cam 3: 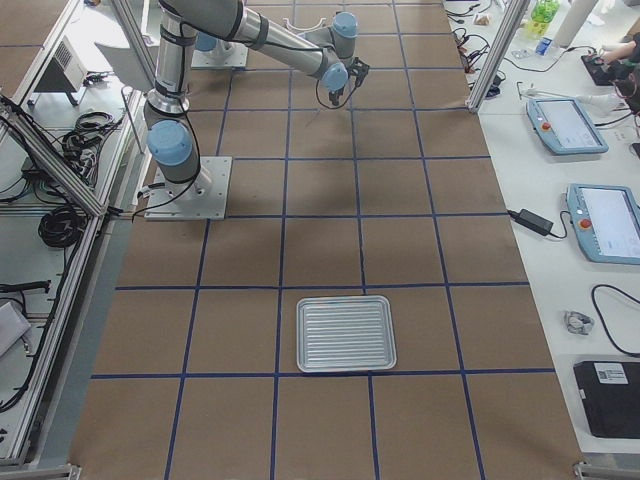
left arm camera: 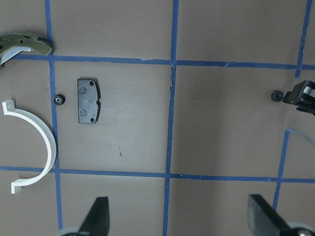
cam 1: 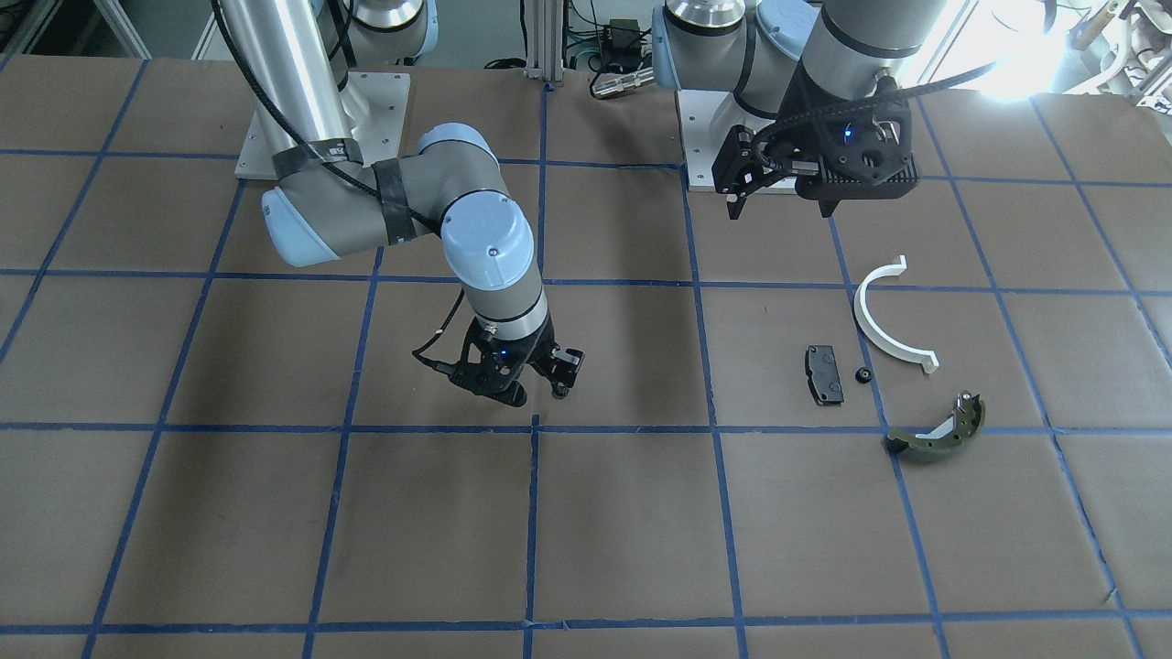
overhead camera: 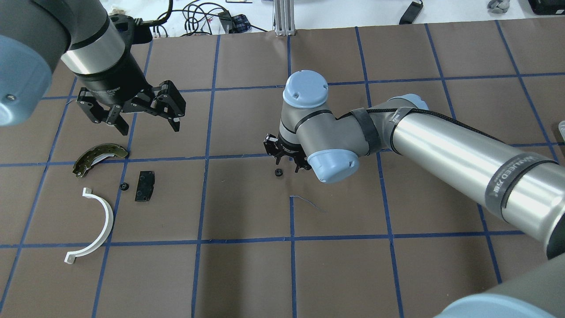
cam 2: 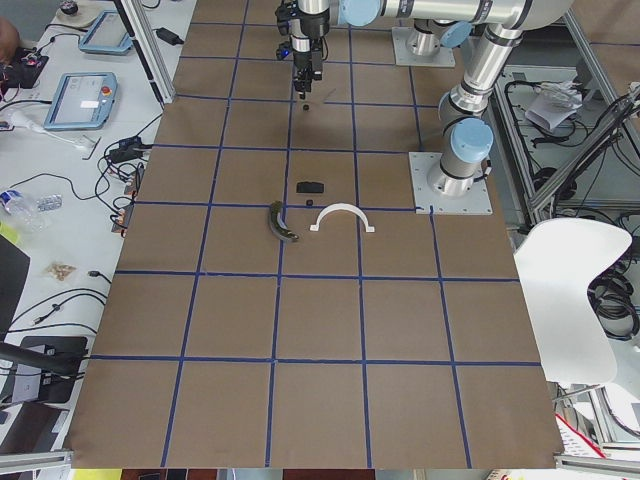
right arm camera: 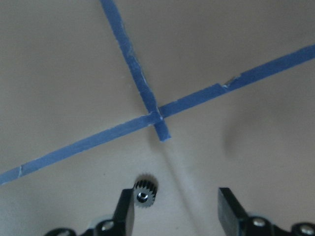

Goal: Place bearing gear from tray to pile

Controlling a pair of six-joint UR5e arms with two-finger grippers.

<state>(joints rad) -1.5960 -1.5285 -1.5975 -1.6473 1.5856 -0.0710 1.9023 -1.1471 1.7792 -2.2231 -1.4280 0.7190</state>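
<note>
A small black bearing gear [overhead camera: 278,172] lies on the brown table mat, just beside my right gripper [overhead camera: 287,168]. In the right wrist view the gear [right arm camera: 145,191] sits against the inner side of one finger [right arm camera: 124,212]. That gripper [right arm camera: 177,216] is open and not shut on the gear. The pile lies to the left: a white half-ring clip [overhead camera: 99,225], a black pad [overhead camera: 145,185], an olive brake shoe [overhead camera: 99,157] and another small gear [overhead camera: 125,186]. My left gripper [overhead camera: 149,128] hovers open and empty above the pile. The tray [cam 3: 345,333] shows empty in the exterior right view.
The table is brown with blue tape grid lines [overhead camera: 291,238]. The arm bases [cam 1: 320,119] stand at the robot's edge. The left wrist view shows the pad [left arm camera: 88,101], the clip [left arm camera: 42,142] and the right gripper [left arm camera: 305,96] beside the gear [left arm camera: 276,95].
</note>
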